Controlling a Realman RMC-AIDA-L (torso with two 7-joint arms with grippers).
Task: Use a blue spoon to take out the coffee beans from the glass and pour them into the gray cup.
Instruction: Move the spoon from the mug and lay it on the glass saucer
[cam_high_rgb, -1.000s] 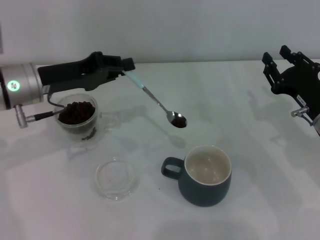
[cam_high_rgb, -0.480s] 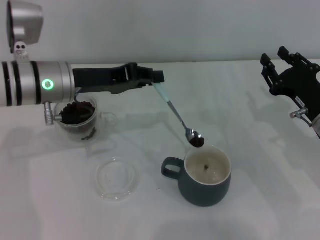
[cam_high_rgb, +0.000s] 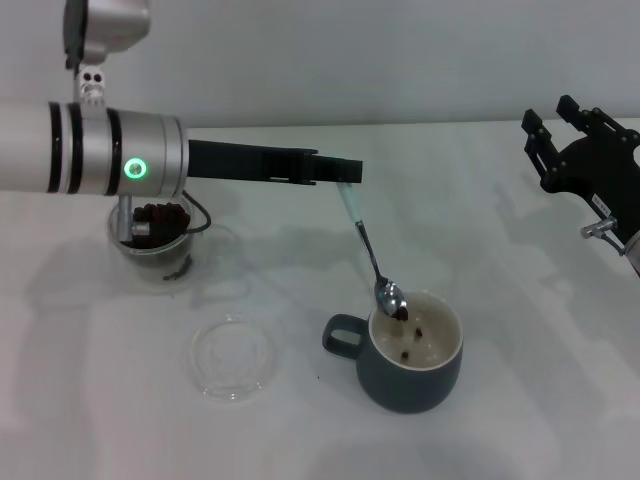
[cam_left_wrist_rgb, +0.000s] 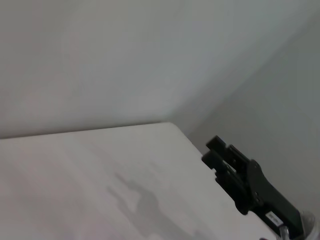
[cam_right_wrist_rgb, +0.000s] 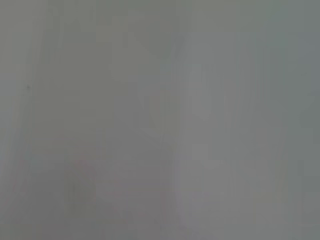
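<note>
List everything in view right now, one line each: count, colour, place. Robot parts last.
blue spoon: 1, silver bowl, pale blue handle, tipped over the gray cup, held by left gripper
coffee beans: many, dark brown, heap in glass; a few in the gray cup
glass: 1, clear, table's left, behind left arm
gray cup: 1, blue-gray, cream inside, table centre
saucer: 1, clear, left of cup
table: 1, white
left gripper: 1, black, above centre
right gripper: 1, black, far right, idle
</note>
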